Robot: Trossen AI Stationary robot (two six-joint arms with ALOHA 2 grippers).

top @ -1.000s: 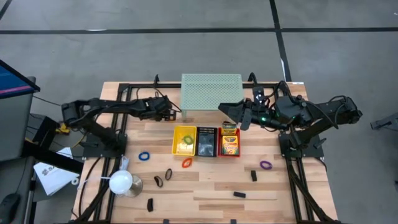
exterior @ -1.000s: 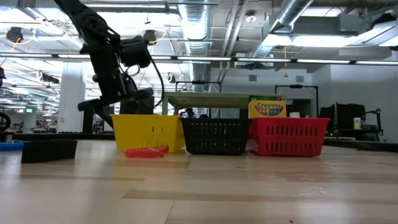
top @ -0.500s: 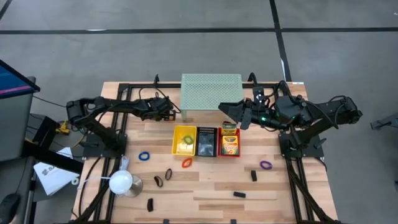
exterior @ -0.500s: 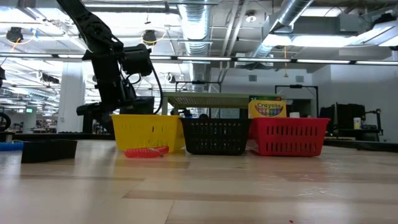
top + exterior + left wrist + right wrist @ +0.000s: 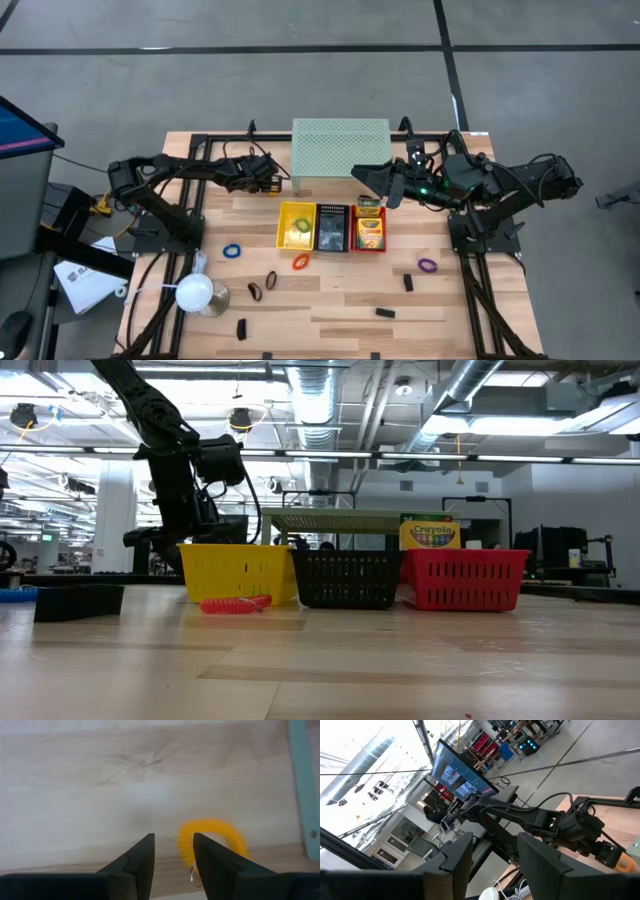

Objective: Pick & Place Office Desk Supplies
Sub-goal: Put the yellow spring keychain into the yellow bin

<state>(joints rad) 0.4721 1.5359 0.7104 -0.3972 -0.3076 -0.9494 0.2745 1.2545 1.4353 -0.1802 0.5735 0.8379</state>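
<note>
The left gripper point(image 5: 172, 852) hangs low over the bare pale wood table point(image 5: 75, 785), its two dark fingers point(image 5: 137, 860) parted by a narrow gap with part of a coiled band showing between them. Just beside one fingertip, partly hidden behind it, lies the yellow-orange coiled ring band point(image 5: 212, 840) flat on the wood; whether finger and band touch cannot be told. Beyond the band runs the edge of the pale green mesh shelf point(image 5: 340, 145).

Farther from this gripper, past the shelf's front, three small baskets stand in a row: yellow plastic basket point(image 5: 296, 226), black mesh basket point(image 5: 331, 227) and red plastic basket point(image 5: 368, 230), the last holding a yellow-green crayon box point(image 5: 430, 535) upright. An orange-red coiled band point(image 5: 300, 262) lies just in front of the yellow basket.

The right gripper point(image 5: 358, 175) is raised above the shelf's near corner, fingers moderately apart, holding nothing.

A blue ring band point(image 5: 232, 250), a purple ring band point(image 5: 428, 265) and small black clips point(image 5: 384, 313) lie scattered farther out.
</note>
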